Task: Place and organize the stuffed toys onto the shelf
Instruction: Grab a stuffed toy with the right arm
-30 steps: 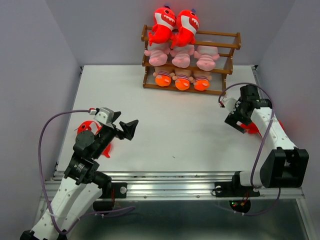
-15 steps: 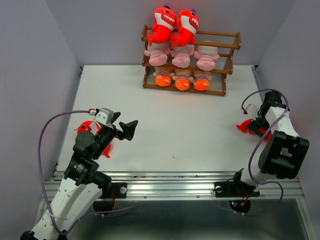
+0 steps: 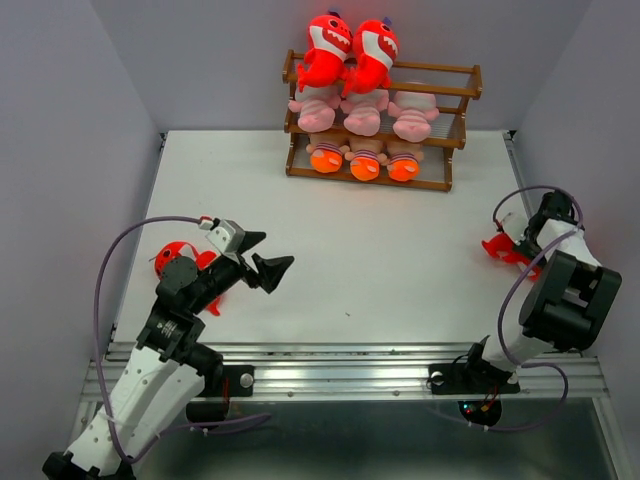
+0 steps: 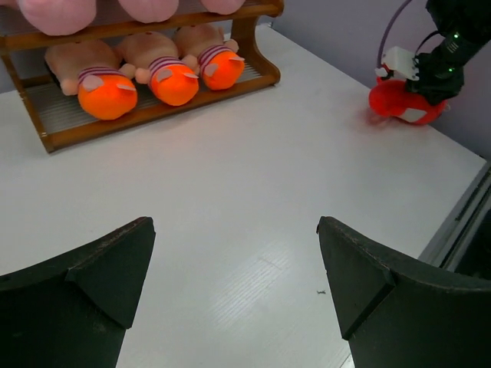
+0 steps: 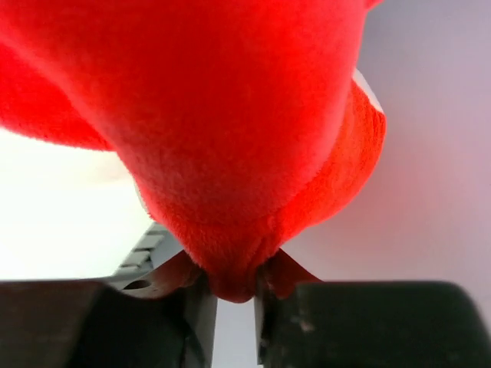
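Swung out to the right edge of table point(image 3: 380, 260) and closed: right gripper point(image 3: 512, 243), jaws nipping a fold of red shark point(image 5: 230, 115) there. Nudged forward too, left gripper point(image 3: 262, 257), jaws wide, holding nothing. Already on shelf point(image 3: 440, 68), eight: top sharks point(image 3: 345, 50), pink toys point(image 3: 360, 110), orange-footed dolls point(image 3: 365, 165). Left to shelve: red shark, plus second shark point(image 3: 172, 256) beside left arm.

Red sharks point(image 3: 325, 50): four. Pink striped animals point(image 3: 362, 112): three. Orange-footed dolls point(image 3: 365, 165): three. Wooden shelf point(image 3: 445, 69): one. Robot arms point(image 3: 150, 360): two.
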Action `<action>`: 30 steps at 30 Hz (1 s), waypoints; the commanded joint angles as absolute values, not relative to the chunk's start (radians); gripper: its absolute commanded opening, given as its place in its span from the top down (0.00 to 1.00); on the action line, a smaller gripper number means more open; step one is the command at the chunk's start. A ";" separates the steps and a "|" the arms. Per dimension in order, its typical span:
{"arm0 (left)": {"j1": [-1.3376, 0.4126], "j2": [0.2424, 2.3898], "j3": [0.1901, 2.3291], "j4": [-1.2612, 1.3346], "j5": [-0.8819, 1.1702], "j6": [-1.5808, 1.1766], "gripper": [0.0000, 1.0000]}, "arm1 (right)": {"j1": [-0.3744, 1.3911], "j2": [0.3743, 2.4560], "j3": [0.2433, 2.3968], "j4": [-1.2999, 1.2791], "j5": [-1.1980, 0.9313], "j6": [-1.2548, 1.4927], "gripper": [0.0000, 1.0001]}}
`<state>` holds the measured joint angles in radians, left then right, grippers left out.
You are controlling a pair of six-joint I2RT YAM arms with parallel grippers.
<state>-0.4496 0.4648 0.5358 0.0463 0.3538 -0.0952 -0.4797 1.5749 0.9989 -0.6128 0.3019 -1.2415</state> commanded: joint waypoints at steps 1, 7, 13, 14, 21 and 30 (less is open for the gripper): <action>-0.448 0.477 0.479 0.208 0.591 -0.135 0.01 | -0.482 1.450 0.986 -0.661 0.095 -1.259 0.83; -0.448 0.483 0.439 0.339 0.644 -0.187 0.01 | -0.471 1.298 1.015 -0.888 -0.193 -1.294 0.97; -0.479 0.557 0.448 0.376 0.637 -0.183 0.03 | -0.352 1.217 1.035 -1.124 -0.412 -1.316 0.99; -0.489 0.571 0.456 0.379 0.631 -0.178 0.03 | -0.321 1.207 1.037 -1.143 -0.434 -1.310 0.99; -0.730 0.745 0.583 0.354 0.467 0.025 0.03 | 0.082 1.241 1.069 -1.161 -0.632 -1.088 0.99; -0.906 0.942 0.680 0.238 0.455 0.414 0.03 | 0.386 1.365 1.088 -1.095 -0.678 -0.971 0.99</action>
<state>-0.8700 0.9180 0.6392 0.2668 0.4511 0.1955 0.3286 1.3468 1.0481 -1.1141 -0.6075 -1.0359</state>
